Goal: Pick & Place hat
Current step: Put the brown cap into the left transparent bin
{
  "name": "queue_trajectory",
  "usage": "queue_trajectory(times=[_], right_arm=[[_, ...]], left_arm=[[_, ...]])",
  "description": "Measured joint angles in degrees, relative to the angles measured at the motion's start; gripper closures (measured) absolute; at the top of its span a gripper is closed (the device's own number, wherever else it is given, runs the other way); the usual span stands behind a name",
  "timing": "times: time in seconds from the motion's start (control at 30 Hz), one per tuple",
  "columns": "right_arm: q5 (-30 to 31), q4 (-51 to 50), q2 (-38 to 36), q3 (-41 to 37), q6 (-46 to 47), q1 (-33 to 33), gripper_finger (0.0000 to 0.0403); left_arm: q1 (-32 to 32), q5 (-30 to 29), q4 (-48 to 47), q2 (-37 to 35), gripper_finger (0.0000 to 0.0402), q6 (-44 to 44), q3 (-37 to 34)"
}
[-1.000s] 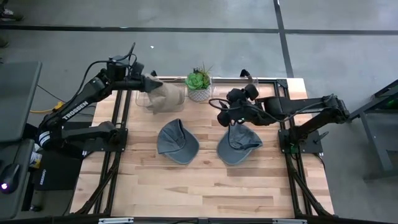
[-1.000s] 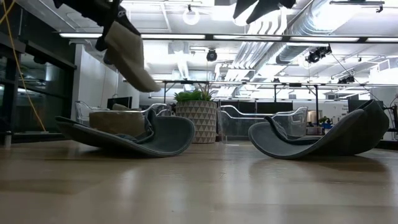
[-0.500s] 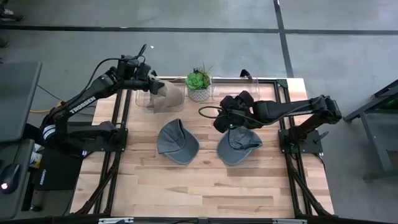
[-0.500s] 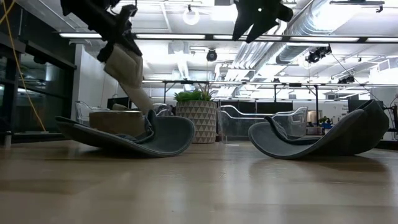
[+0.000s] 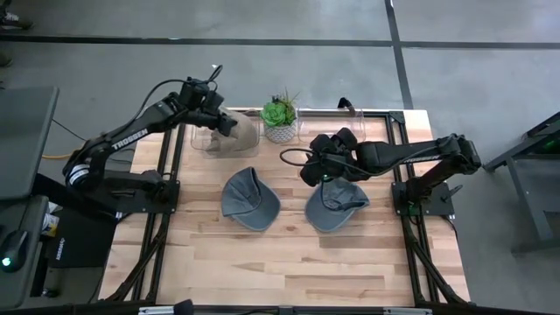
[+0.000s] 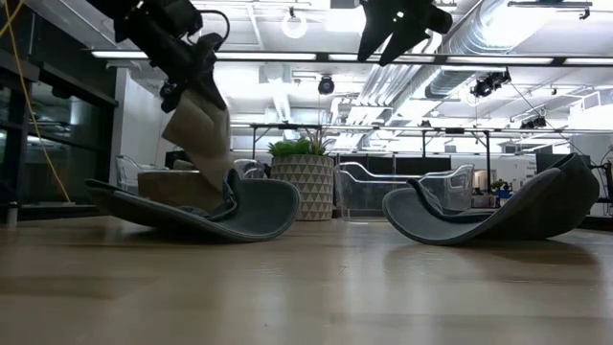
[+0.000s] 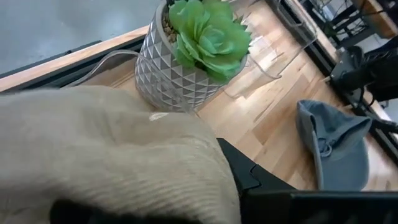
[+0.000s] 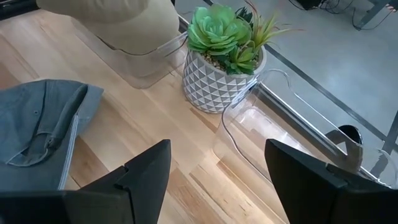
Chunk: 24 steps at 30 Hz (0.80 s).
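A tan hat (image 5: 234, 133) hangs from my left gripper (image 5: 220, 123) over a clear bin (image 5: 203, 144) at the table's far left; in the low view the tan hat (image 6: 201, 134) dips behind the left grey hat. It fills the lower left of the left wrist view (image 7: 112, 149). Two grey hats lie crown down on the table, one at the middle (image 5: 249, 198) and one right of it (image 5: 335, 205). My right gripper (image 5: 318, 166) is open and hovers above the right grey hat, touching nothing. My left gripper is shut on the tan hat's upper end (image 6: 188, 91), coming from above and slanting toward the table's right. The cloth covers the fingers in the wrist view, so which part they pinch is hidden. The hat hangs tilted below the gripper, with its lower end (image 6: 215, 177) down at the bin.
A potted succulent (image 5: 280, 118) stands at the far edge between the clear bin and a second clear container (image 8: 267, 124) to its right. The near half of the wooden table (image 5: 289, 262) holds nothing.
My left gripper has moved toward the table's right and down, lowering the tan hat over the bin. My right gripper shifted a little toward the left early on, then stayed still and open.
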Motion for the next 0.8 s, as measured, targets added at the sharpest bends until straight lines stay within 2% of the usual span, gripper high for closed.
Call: queue_trajectory(times=[0.33, 0.8], right_arm=[[-0.1, 0.1, 0.0, 0.0, 0.7, 0.0, 0.0146], [0.0, 0.4, 0.0, 0.0, 1.5, 0.0, 0.0148]], left_arm=[[0.0, -3.1, 0.7, 0.6, 0.0401, 1.0, 0.0], [0.0, -8.6, 2.0, 6.0, 0.0401, -1.8, 0.0]])
